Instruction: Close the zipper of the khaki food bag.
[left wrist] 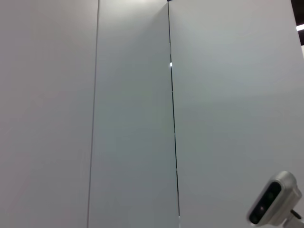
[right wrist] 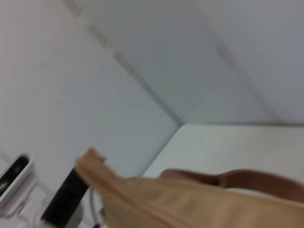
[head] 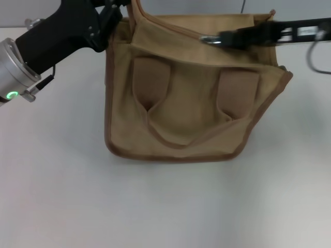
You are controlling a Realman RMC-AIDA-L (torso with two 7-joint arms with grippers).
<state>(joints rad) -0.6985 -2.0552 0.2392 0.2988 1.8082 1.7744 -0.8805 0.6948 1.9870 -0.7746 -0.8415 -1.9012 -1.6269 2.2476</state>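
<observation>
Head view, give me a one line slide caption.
Left gripper holds the khaki food bag corner; right gripper at the zipper pull.

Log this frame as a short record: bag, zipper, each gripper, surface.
bag: boxy tan canvas food bag with brown piping, front facing the head camera, looped handle hanging down
zipper: small silver metal pull tab on the bag's top, right of centre
right gripper: at the pull tab; grip unclear
left gripper: at the bag's top left corner; jaws hidden
surface: plain white table
</observation>
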